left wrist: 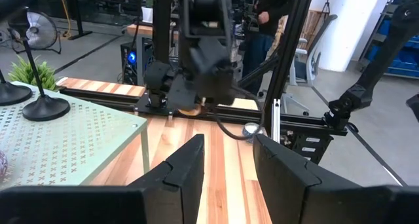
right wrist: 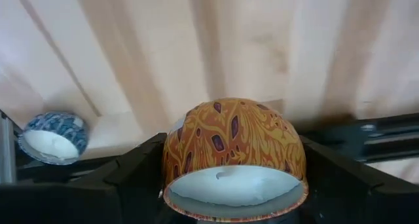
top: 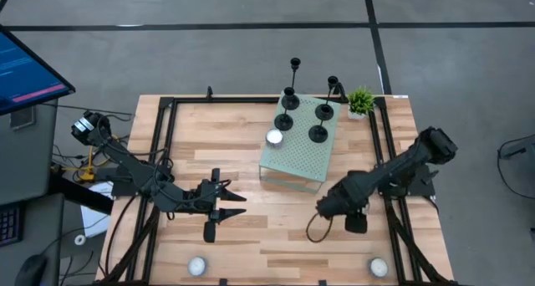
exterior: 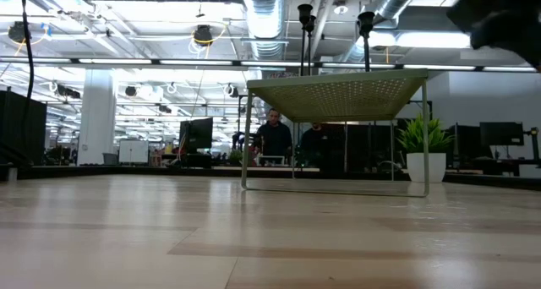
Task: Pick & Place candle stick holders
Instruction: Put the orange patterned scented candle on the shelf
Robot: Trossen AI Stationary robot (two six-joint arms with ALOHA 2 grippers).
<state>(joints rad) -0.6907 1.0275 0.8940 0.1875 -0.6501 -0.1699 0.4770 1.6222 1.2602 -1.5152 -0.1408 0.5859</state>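
Black candle stick holders stand on their disc bases on a green perforated stand at the table's middle far side. One also shows in the left wrist view, and their tops show in the low view. My right gripper is near the stand's right front corner, shut on an orange patterned tealight candle. My left gripper is open and empty, left of the stand and pointing toward the right arm. My right gripper pinches the orange candle by its round side wall between its two fingers, one on each side. The fingers slant down toward the table. The candle's white wax face is turned back toward the wrist, with the wooden tabletop beyond it.
A white tealight lies on the stand. Two more tealights sit by the near edge; one shows blue patterned. A green potted plant stands at the far right. A black frame rims the table. People stand beyond the table.
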